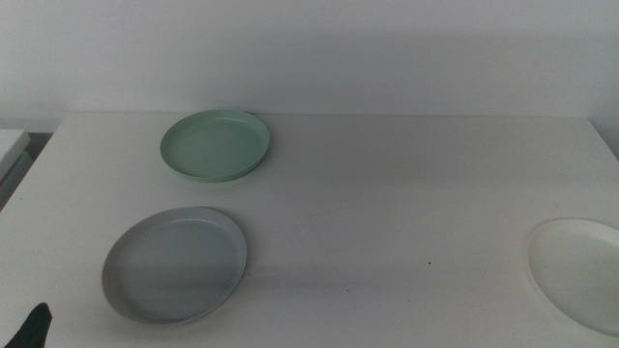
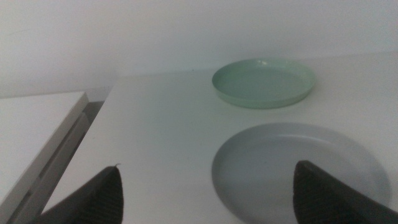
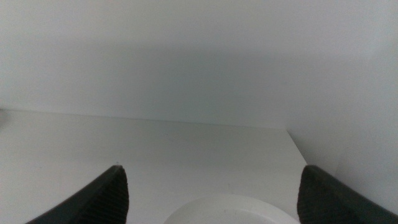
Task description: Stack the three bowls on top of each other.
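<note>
Three bowls lay apart on the white bench [image 1: 387,193]: mint green bowl [image 1: 215,144] at the far left, grey bowl [image 1: 175,263] nearer, white bowl [image 1: 578,273] at the right edge. Left tool [image 2: 208,193] and right tool [image 3: 211,196] waited, jaws spread, empty.

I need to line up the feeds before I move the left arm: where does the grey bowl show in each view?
Middle view: the grey bowl lies lower left, nearer the camera than the mint green bowl.
Left wrist view: the grey bowl lies ahead of the open left gripper, this side of the mint green bowl.
Right wrist view: not in it; only the white bowl shows.
Shared landmark: the mint green bowl, just beyond the grey one.
</note>
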`<act>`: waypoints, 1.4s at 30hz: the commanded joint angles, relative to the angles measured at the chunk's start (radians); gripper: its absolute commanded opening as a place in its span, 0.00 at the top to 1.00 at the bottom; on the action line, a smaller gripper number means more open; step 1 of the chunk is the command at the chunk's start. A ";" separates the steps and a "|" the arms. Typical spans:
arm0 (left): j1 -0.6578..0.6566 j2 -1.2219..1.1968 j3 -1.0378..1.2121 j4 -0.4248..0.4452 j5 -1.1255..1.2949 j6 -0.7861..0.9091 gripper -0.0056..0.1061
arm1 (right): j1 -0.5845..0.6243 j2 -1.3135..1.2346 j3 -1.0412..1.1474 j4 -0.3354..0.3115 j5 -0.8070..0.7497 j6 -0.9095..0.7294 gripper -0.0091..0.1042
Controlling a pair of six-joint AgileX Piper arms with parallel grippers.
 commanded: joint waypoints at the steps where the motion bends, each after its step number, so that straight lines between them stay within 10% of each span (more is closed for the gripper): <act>1: -0.004 -0.004 -0.035 0.015 0.021 -0.004 0.11 | -0.004 -0.004 0.003 -0.004 -0.007 -0.003 0.10; 18: -0.004 0.791 -0.929 0.031 0.760 -0.088 0.11 | -0.004 -0.004 0.003 -0.004 -0.007 -0.003 0.10; 42: -0.004 1.537 -0.988 0.036 0.493 -0.086 0.11 | -0.004 -0.004 0.003 -0.004 -0.007 -0.003 0.10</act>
